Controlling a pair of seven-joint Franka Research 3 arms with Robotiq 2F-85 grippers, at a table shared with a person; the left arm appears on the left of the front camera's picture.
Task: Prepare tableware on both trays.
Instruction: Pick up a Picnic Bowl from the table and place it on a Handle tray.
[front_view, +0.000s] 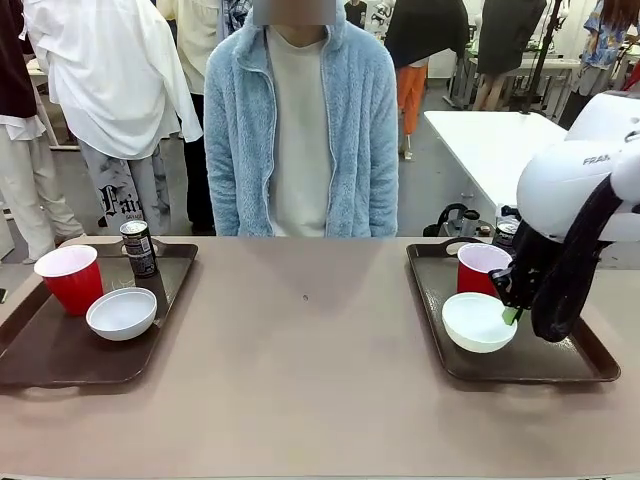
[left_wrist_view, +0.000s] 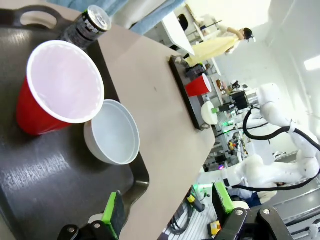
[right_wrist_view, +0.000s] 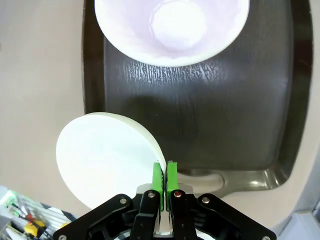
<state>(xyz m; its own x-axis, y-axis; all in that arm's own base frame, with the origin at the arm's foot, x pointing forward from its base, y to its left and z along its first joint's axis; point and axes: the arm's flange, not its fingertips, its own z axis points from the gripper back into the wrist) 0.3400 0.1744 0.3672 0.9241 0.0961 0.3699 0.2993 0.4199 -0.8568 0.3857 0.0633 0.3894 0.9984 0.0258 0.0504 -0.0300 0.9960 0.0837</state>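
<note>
From the front, the right gripper pinches the near-right rim of a white bowl above the right tray, with the red cup just beyond. In the right wrist view its pads clamp that rim, the bowl spreading left. In the left wrist view the left gripper stands apart over the left tray.

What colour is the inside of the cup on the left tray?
White inside the red cup, clearest in the left wrist view.
</note>
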